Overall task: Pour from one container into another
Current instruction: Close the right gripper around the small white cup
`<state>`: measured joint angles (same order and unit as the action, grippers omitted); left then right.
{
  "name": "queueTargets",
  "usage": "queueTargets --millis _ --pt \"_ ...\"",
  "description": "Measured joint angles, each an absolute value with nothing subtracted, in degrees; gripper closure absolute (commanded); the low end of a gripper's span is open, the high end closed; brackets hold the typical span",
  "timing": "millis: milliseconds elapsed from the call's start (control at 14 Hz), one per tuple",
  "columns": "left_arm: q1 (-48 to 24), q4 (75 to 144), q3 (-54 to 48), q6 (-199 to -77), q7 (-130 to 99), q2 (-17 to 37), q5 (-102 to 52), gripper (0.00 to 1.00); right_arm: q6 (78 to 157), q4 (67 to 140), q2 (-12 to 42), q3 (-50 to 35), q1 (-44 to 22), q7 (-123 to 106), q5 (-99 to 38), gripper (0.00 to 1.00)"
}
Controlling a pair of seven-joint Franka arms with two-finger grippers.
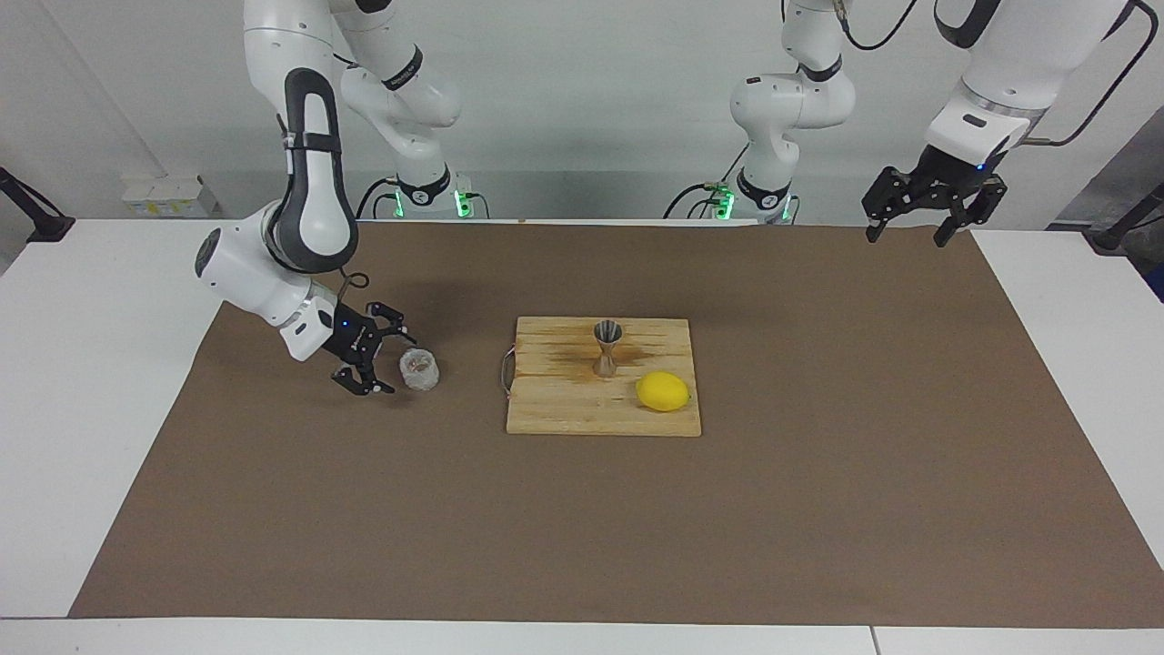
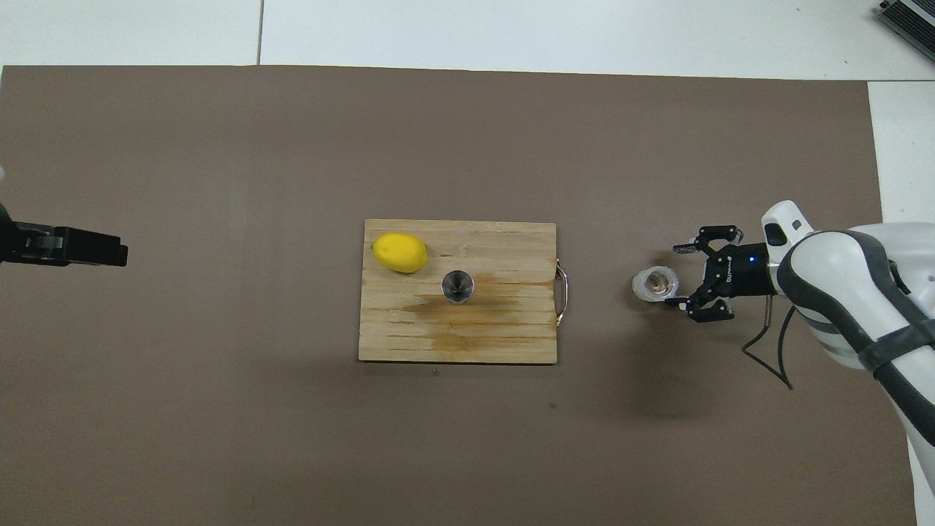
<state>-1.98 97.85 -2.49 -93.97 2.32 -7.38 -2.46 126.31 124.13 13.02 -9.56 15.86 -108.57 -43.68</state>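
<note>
Beside the glass cup [image 1: 419,369] on the brown mat, toward the right arm's end of the bench, the right end effector [image 1: 382,359] sits low with fingers spread wide, holding nothing. I'd slide both fingers around the cup before squeezing, keeping it level. Its forearm slopes down sideways. The jigger [image 1: 607,347] stands on the cutting board [image 1: 564,409]. The left end effector [image 1: 924,207] waits, open, up high.

A board [image 1: 582,409] lies mid-counter [image 1: 818,509]. On it the jigger [image 1: 607,347] stands upright, with a lemon [image 1: 662,391] just beside it, farther from the robots and toward the left arm's end. The cup [image 1: 419,369] sits on the counter off the board, toward the right arm's end, with the right pincer [image 1: 384,359] just beside it.
</note>
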Motion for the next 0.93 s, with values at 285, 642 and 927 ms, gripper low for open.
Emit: queueTargets --millis 285,642,927 --pt "-2.0 97.3 -2.5 -94.6 2.4 -6.8 -1.8 0.0 127.5 124.2 16.9 -9.6 16.1 -114.3 -46.9 0.0" --pt "-2.0 96.7 -2.4 -94.5 2.6 -6.3 -1.5 0.0 127.6 124.1 17.1 -9.9 15.5 -115.5 -49.4 0.0" --pt "-2.0 96.4 -2.4 -94.7 2.8 -5.5 -1.4 0.0 127.9 124.1 17.1 -9.9 14.2 -115.5 -49.5 0.0"
